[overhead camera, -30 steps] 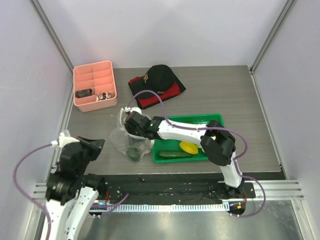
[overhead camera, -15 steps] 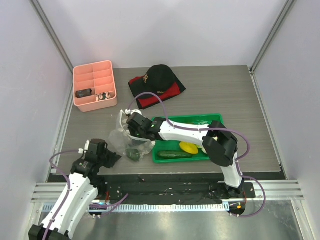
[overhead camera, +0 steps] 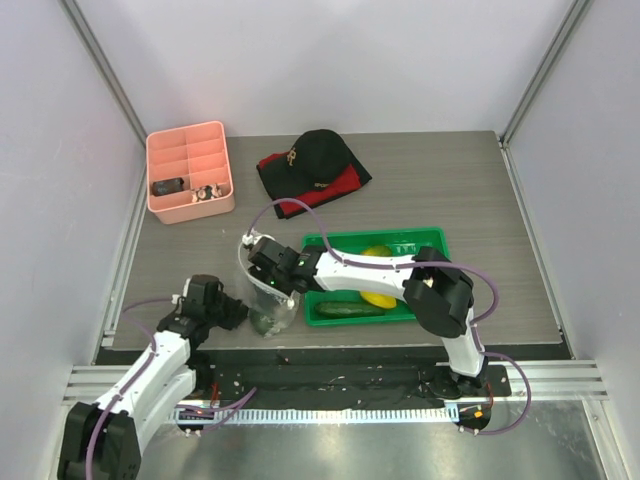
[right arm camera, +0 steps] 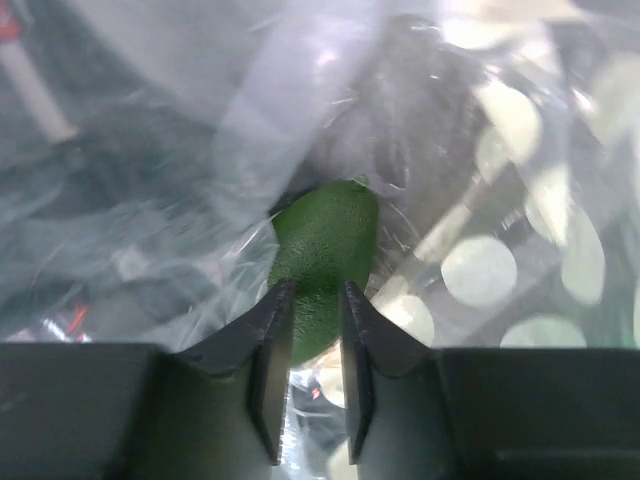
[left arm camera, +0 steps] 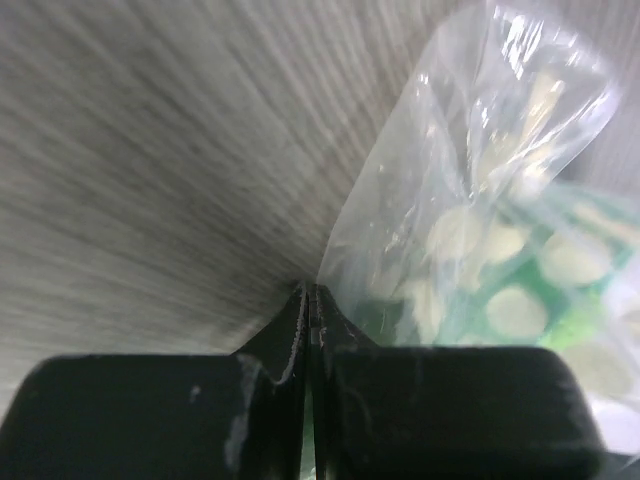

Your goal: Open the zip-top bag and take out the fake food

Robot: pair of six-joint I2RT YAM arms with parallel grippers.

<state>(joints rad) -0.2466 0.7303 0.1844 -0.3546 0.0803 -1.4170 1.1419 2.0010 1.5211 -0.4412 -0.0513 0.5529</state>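
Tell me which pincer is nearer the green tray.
Right. The right pincer is at the zip-top bag, just left of the green tray; the left pincer is at the bag's other side, farther away.

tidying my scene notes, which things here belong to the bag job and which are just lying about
Job: bag; avocado inside it; cucumber and yellow pieces on the tray; left pincer; right pincer.
Lying about: pink organizer; cap; red cloth.
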